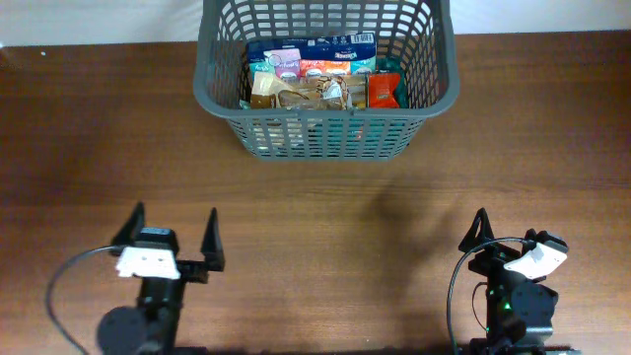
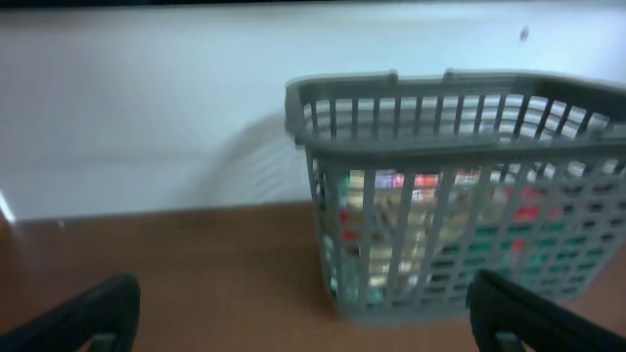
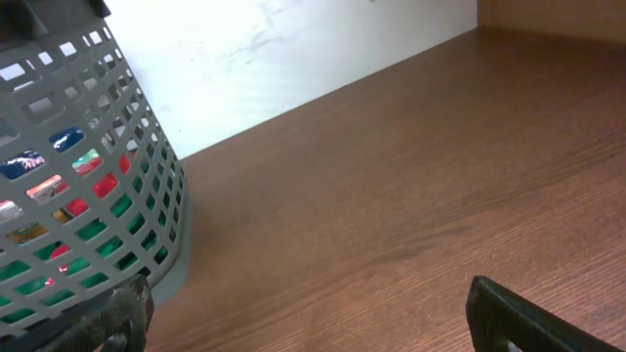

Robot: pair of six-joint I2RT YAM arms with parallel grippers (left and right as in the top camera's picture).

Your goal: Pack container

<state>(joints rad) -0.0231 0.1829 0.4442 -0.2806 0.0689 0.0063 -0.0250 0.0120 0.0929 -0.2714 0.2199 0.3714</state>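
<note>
The container [image 1: 202,74], a dark grey slotted basket, stands at the far middle of the wooden table. Several snack packets [image 1: 315,84] lie inside it, in blue, brown, orange and green wrappers. My left gripper [image 1: 175,225] is moving above the table near the front left, open, nothing between its fingers. My right gripper [image 1: 505,239] sits at the front right, also open and empty. In the left wrist view the container [image 2: 440,93] is ahead and to the right, beyond the gripper [image 2: 303,328]. In the right wrist view the container's wall [image 3: 147,166] fills the left side and the gripper [image 3: 313,323] is spread wide.
A white wall [image 2: 147,117] runs behind the table's far edge. Bare wood [image 1: 325,237] lies between both grippers and the basket. A wooden panel [image 3: 558,20] shows at the far right corner in the right wrist view.
</note>
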